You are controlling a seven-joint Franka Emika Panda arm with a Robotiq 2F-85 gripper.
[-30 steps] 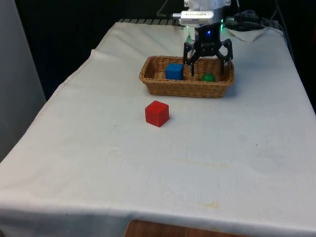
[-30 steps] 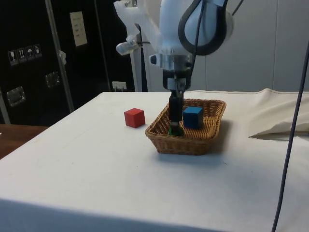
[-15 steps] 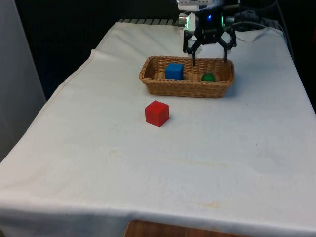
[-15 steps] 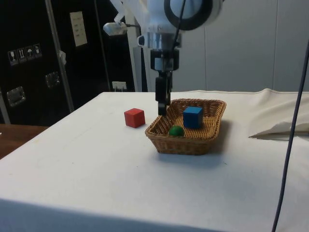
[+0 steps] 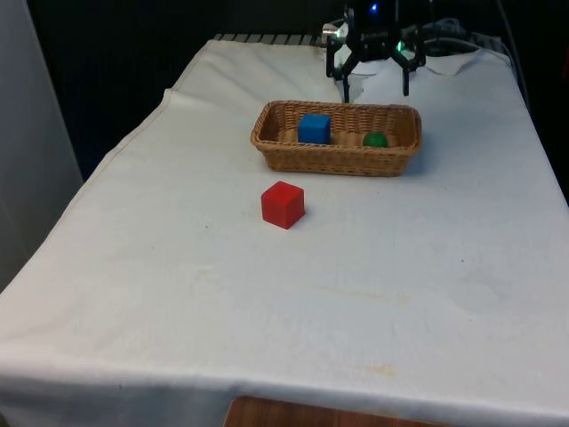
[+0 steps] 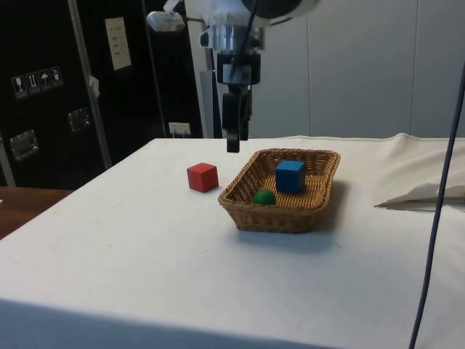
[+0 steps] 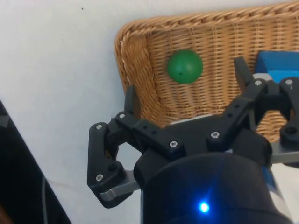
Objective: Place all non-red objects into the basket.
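Two non-red things, blue cube [image 5: 314,128] and green ball [image 5: 375,140], sit in your basket [image 5: 336,160]; the hand [image 5: 374,82] hangs open above, so you need only leave the red cube [image 5: 283,204] on the tabletop [image 5: 293,294].

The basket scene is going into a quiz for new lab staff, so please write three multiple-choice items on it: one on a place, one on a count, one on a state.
1. Where is the red cube?
A. in the basket
B. on the cloth outside the basket
C. in the gripper

2. How many objects lie in the basket?
A. one
B. two
C. three

3. What is the gripper doing?
A. open, holding nothing, above the basket
B. shut on the ball
C. resting on the cloth

Key: 1 B, it sits on the white cloth apart from the wicker. 2 B, the blue cube and green ball. 3 A, fingers spread, nothing between them.
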